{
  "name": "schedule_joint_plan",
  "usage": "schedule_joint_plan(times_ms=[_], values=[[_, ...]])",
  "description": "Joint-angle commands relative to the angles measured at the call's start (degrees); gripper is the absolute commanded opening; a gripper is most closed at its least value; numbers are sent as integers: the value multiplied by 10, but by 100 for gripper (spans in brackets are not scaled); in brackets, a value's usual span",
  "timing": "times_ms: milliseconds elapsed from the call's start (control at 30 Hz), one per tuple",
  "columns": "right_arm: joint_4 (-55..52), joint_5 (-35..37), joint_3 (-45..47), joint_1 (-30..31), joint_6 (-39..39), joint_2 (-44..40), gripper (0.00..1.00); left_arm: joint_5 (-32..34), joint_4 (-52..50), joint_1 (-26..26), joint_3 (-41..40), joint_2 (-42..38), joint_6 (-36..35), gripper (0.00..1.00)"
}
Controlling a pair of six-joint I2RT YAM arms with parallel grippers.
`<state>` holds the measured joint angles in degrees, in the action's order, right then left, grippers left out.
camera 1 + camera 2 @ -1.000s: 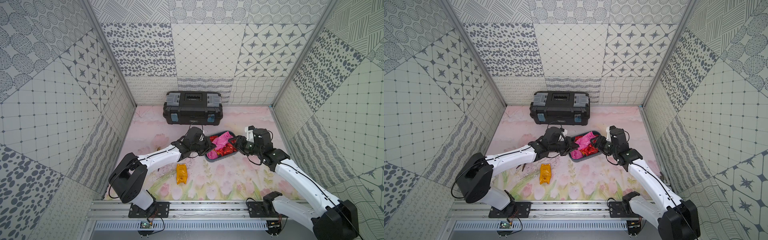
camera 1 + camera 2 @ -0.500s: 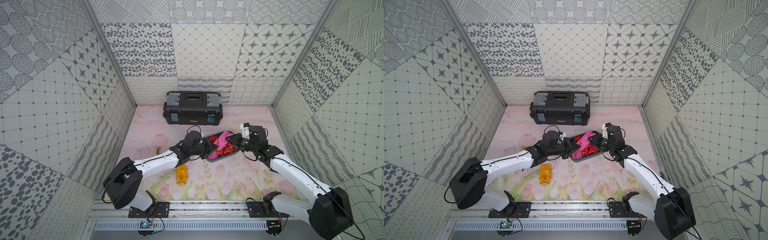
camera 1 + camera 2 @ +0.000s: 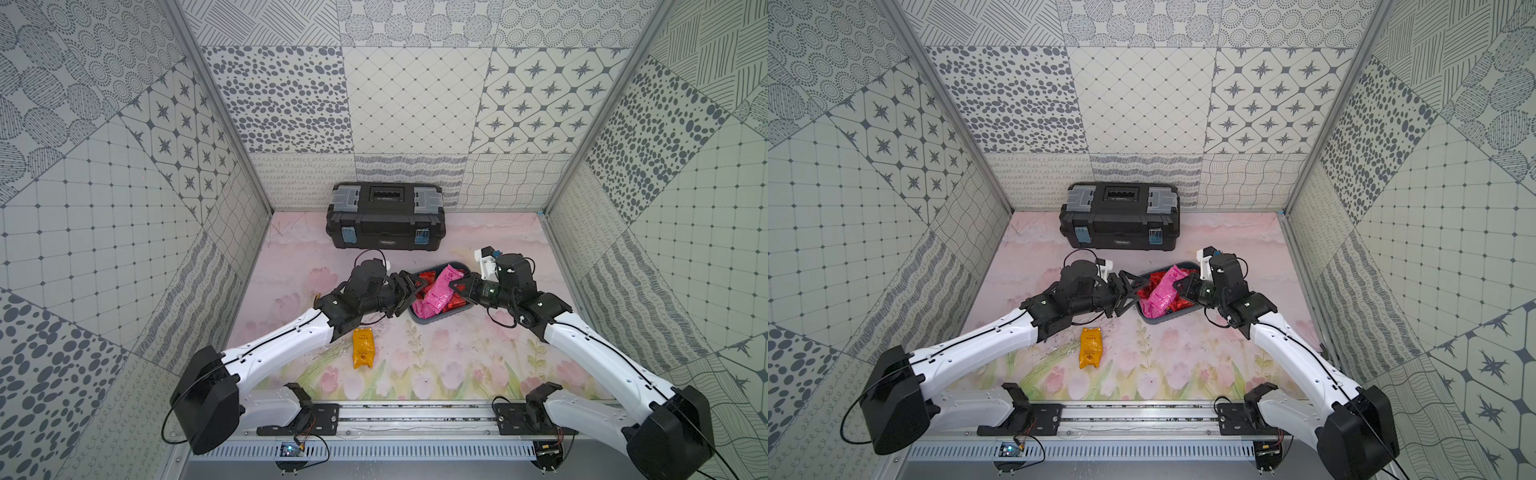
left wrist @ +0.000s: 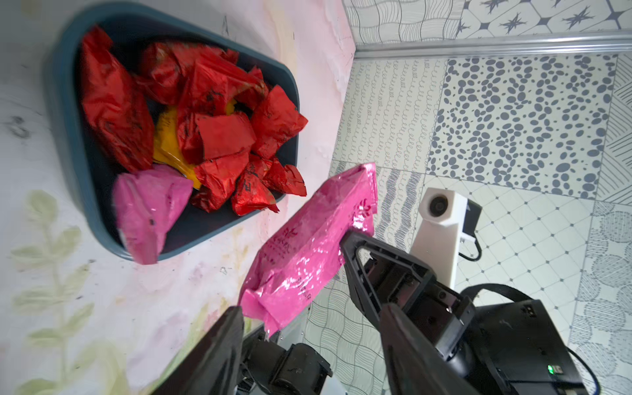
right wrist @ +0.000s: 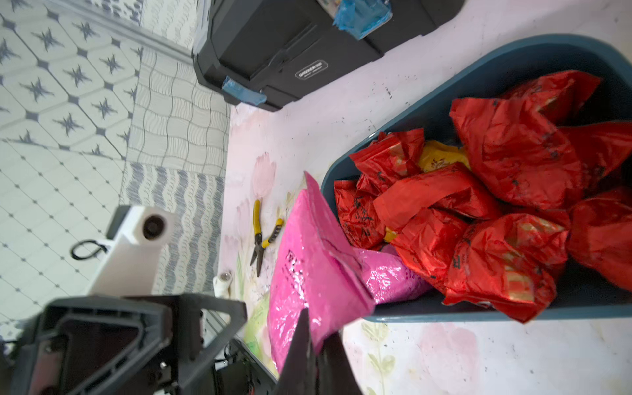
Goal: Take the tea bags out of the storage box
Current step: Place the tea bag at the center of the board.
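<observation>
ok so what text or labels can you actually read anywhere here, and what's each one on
No text is legible enough to quote.
Badge on the black toolbox: white lettering, too blurred.
Print on the raised pink tea bag: illegible.
Dark characters on the red tea bags: blurred and crinkled.
Print on the orange tea bag lying on the table: too small.

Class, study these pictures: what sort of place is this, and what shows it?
Probably a robot test booth, not a kitchen: patterned panel walls enclose a flower-print table, and two arms are bolted to a metal rail.
</observation>
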<state>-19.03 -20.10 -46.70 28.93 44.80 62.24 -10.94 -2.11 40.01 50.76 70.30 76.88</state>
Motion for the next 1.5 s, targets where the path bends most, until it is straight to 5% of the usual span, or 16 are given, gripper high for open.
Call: schedule_joint_plan(times_ms=[0, 300, 467, 867, 1033, 1167, 1467], values=[[-39, 17, -14, 52, -62, 8, 0, 136, -269, -36, 17, -60, -174, 68], [-47, 21, -93, 224, -120, 193, 0, 158, -323, -109, -37, -123, -144, 68], [-7, -8, -133, 243, -101, 291, 0, 141, -303, -135, -99, -163, -69, 68], [-14, -46, -188, 243, -106, 424, 0, 157, -344, -141, -115, -217, -52, 67], [-12, -30, -194, 248, -100, 439, 6, 163, -338, -141, -123, -226, -53, 67], [-24, 9, -192, 250, -100, 415, 22, 155, -327, -141, -120, -215, -65, 67], [-57, 80, -161, 252, -124, 266, 41, 94, -259, -141, -98, -163, -140, 68]])
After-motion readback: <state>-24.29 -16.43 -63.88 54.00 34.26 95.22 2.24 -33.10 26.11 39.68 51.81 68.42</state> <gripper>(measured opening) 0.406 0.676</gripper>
